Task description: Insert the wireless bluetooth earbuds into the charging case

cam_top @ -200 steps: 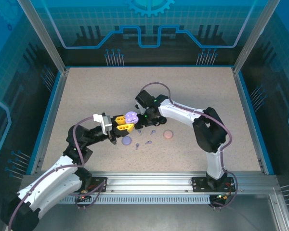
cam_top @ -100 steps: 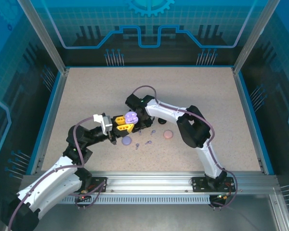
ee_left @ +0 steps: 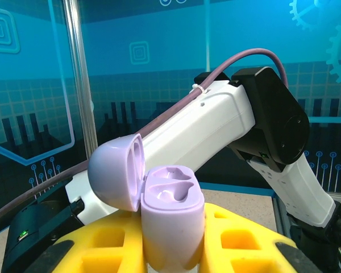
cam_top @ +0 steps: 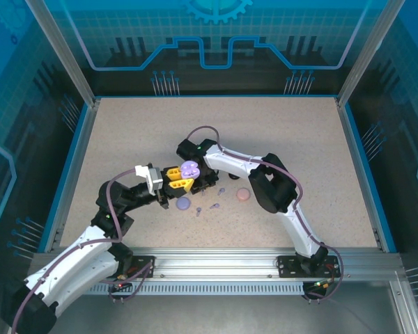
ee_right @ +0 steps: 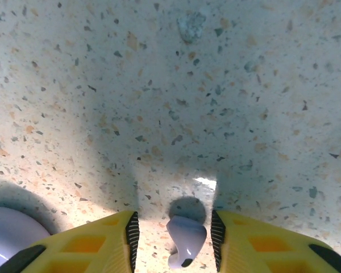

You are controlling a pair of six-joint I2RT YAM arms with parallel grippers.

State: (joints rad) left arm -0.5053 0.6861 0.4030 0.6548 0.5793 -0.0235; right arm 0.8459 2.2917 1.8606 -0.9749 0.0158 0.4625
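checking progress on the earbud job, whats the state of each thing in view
lavender charging case: lid open, both wells empty, clamped in left fingers
left fingers: shut on that case
lavender earbud: on the table, not gripped
right fingers: open, straddling that earbud
second lavender case: closed, on the table
pink case: closed, on the table

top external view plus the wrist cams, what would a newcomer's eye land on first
First, the open lavender plastic charging case, lid flipped back and both sockets empty, clamped in the left gripper at mid-table. Next, the right gripper pointing down at the speckled tabletop with one small lavender stemmed earbud lying between its yellow fingers, not yet pinched.
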